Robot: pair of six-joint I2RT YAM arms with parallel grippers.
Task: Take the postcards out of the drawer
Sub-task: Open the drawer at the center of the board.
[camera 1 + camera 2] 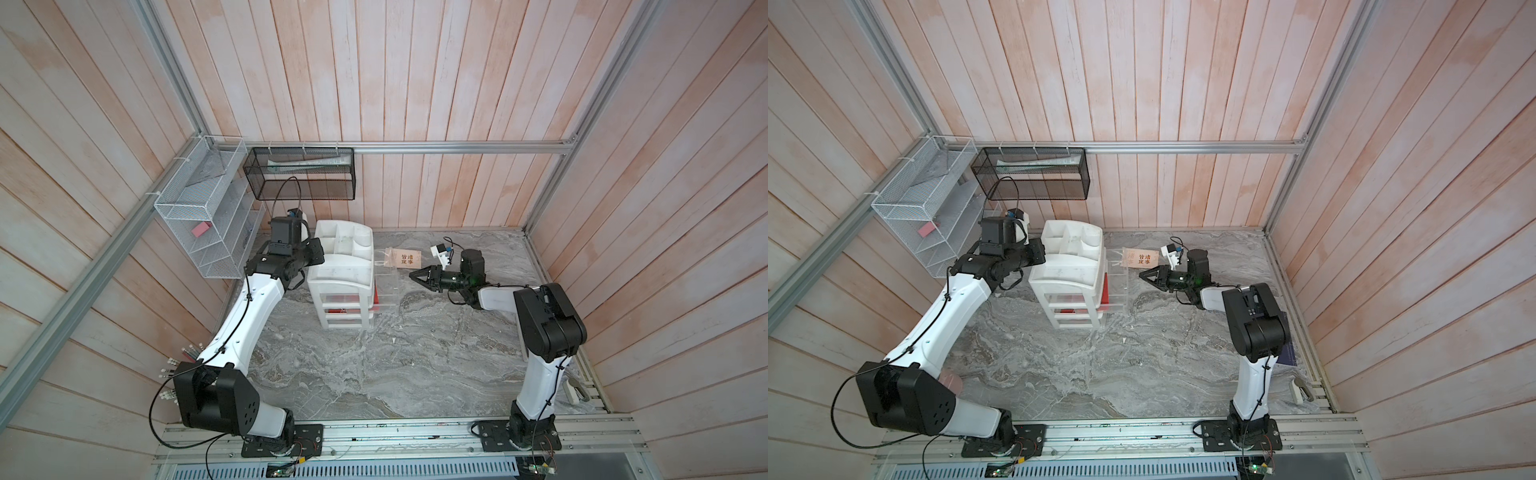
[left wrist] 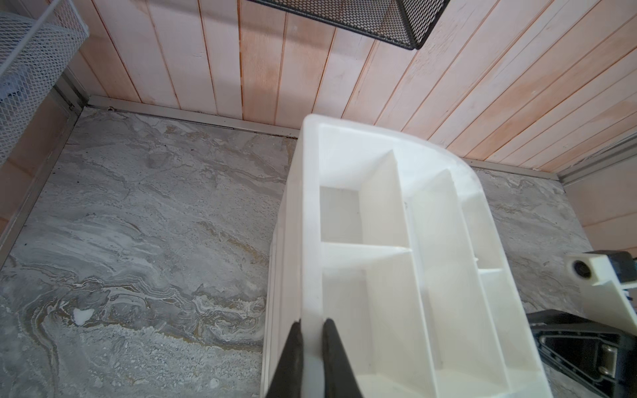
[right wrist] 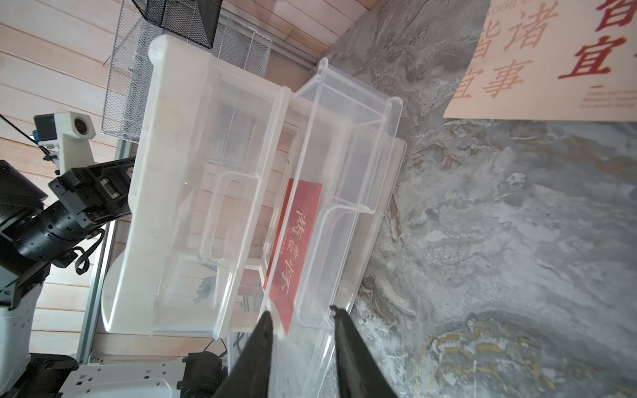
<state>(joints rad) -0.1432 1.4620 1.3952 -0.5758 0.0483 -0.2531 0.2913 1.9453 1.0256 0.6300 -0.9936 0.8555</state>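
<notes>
The red card [image 3: 296,248], probably light and bendy, stands on edge in the pulled-out drawer [image 3: 344,103], best pinched along its top edge; the beige card [image 1: 406,259] lies flat on the surface at the drawer's one o'clock; right jaws hang half open, empty; left jaws clamp the organizer [image 2: 310,206] rim.

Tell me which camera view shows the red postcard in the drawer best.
The right wrist view: the red postcard leans inside the clear drawer, its white characters plain to see. Both top views catch only a thin red sliver of it at the drawer's edge. The left wrist view does not show it.
</notes>
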